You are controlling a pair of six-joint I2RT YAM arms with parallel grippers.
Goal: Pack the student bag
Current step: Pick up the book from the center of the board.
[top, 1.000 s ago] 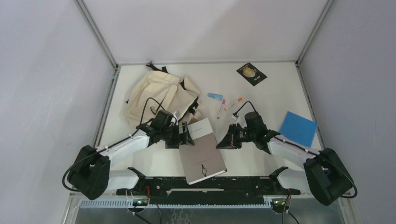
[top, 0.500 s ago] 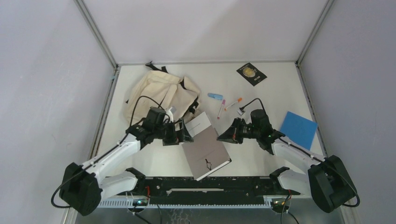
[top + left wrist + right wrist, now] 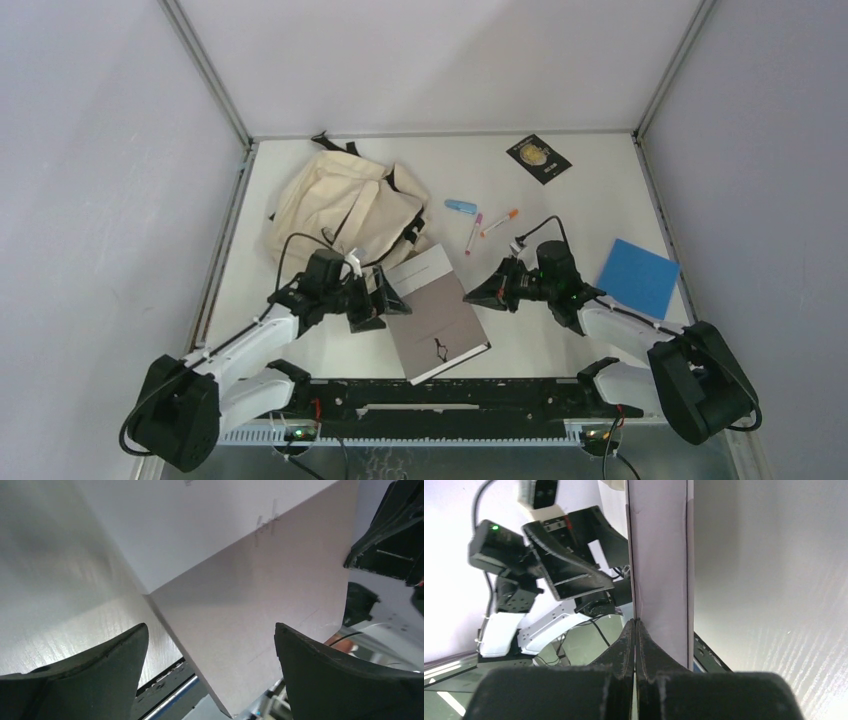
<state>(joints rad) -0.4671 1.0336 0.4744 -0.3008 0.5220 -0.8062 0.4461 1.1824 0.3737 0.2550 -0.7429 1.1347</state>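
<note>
Now the notebook (image 3: 437, 312) has swung askew between my spread left gripper (image 3: 390, 300) and pressed-together right gripper (image 3: 468, 297) (still outside the bag (image 3: 340, 205)), so nothing is packed.

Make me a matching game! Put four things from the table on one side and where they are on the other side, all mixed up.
Things:
1. student bag
2. blue square pad
3. black booklet
4. grey-and-white notebook

Places:
a. near side, in the middle
b. back left
c. right side
d. far back, right of the middle

Pairs: 1-b, 2-c, 3-d, 4-a
</note>
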